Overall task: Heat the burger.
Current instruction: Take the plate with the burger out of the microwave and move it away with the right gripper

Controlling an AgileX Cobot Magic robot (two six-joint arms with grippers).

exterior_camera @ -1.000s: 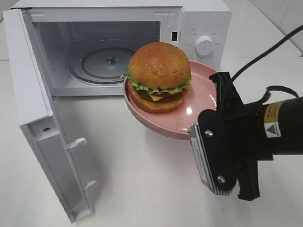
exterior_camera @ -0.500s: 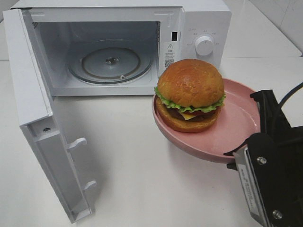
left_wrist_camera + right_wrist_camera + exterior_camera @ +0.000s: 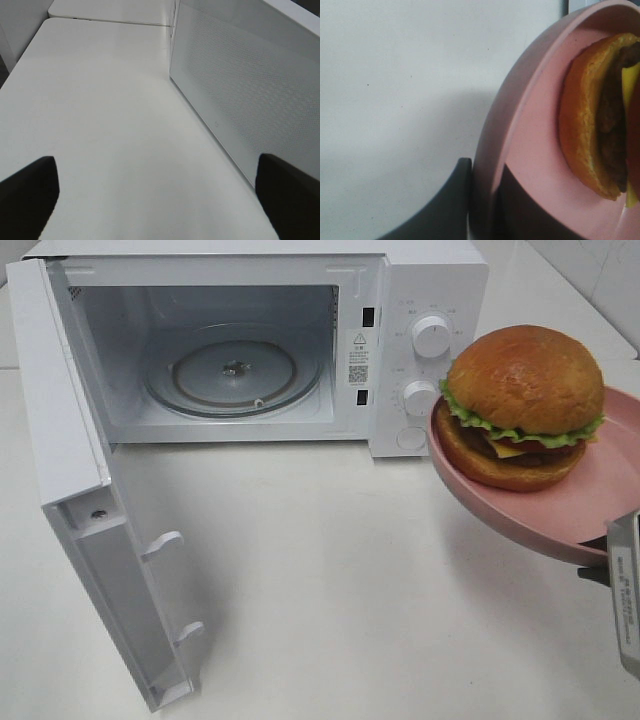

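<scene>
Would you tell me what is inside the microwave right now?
Inside the microwave only the glass turntable shows, with nothing on it. The burger is outside, on the pink plate. The cavity's near left corner is hidden by the door.

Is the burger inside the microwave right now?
No, the burger sits on the pink plate held in the air to the right of the microwave, whose turntable is bare.

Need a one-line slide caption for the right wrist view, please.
Right gripper clamped on the rim of the pink plate, carrying the burger above the white table.
</scene>
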